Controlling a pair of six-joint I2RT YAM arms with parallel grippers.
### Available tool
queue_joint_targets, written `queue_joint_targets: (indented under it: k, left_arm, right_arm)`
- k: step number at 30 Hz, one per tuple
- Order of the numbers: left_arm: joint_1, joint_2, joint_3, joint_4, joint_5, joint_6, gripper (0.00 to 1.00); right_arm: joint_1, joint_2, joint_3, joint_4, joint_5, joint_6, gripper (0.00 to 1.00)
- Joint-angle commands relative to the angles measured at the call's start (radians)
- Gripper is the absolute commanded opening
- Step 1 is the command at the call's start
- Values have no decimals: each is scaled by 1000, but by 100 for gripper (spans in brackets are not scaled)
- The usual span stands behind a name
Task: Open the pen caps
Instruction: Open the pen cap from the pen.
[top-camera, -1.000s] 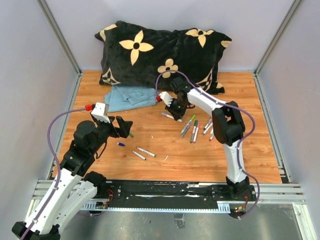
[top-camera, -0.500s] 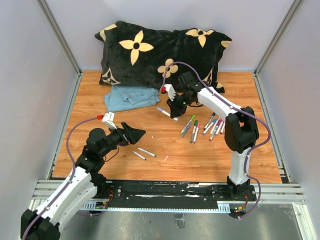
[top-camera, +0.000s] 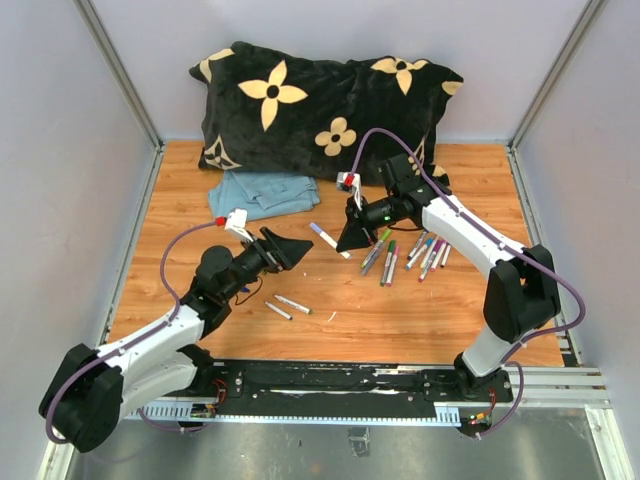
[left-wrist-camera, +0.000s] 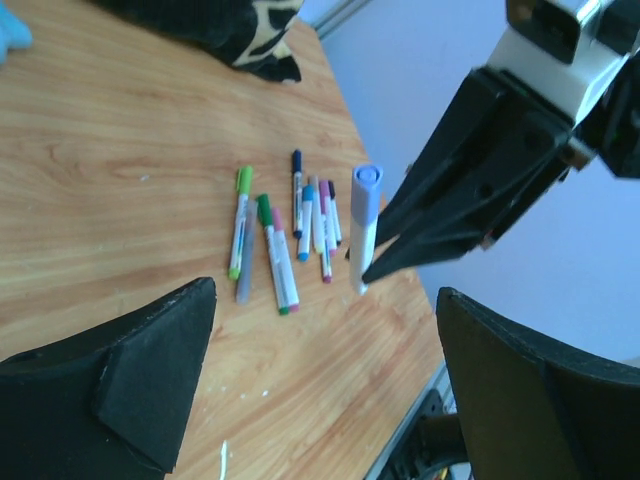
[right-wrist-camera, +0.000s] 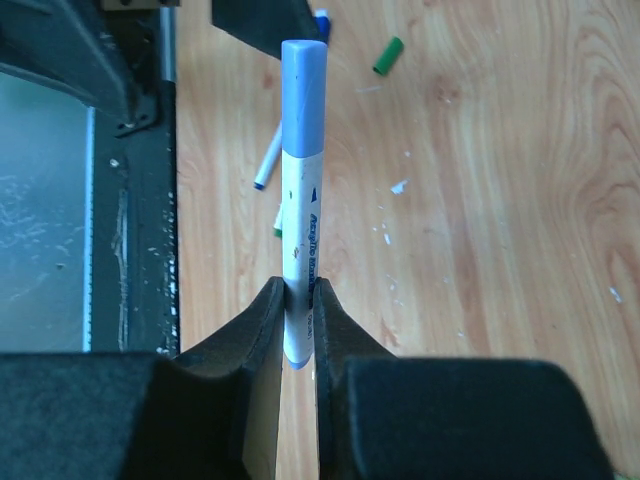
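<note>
My right gripper (top-camera: 346, 244) (right-wrist-camera: 300, 305) is shut on the white barrel of a pen (right-wrist-camera: 302, 240), held off the table. That pen's light-blue cap (right-wrist-camera: 303, 95) (top-camera: 318, 231) (left-wrist-camera: 366, 192) is on and points toward my left gripper (top-camera: 298, 247) (left-wrist-camera: 325, 292). The left gripper stands open, its fingers (left-wrist-camera: 130, 370) wide apart and a short way from the cap, touching nothing. Several capped pens (top-camera: 410, 252) (left-wrist-camera: 285, 230) lie in a cluster on the wood. A loose green cap (right-wrist-camera: 388, 55) and a blue cap (right-wrist-camera: 321, 18) lie on the table.
Two uncapped pens (top-camera: 288, 306) lie near the front middle. A black flowered pillow (top-camera: 320, 110) fills the back, with a blue cloth (top-camera: 260, 192) in front of it. A black rail (top-camera: 330, 380) runs along the near edge.
My left gripper has swung right toward the middle. My right gripper has lifted the pen and turned its capped end toward the left gripper.
</note>
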Motion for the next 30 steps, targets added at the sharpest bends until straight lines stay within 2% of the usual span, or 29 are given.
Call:
queue_joint_targets:
  k: [1, 14, 19, 27, 30]
  left_arm:
    - [-31, 54, 78, 159, -80, -15, 93]
    - [-84, 187, 155, 200, -162, -9, 72]
    - [-93, 216, 182, 205, -153, -3, 47]
    - [-99, 228, 167, 205, -120, -10, 17]
    - [-100, 226, 170, 205, -91, -10, 1]
  right_arm:
    - [-8, -26, -35, 84, -133, 72, 1]
    - [-2, -21, -50, 99, -191, 96, 1]
    - [0, -16, -51, 99, -189, 97, 1]
    - [4, -14, -51, 99, -192, 103, 1]
    - [7, -18, -51, 99, -201, 106, 1]
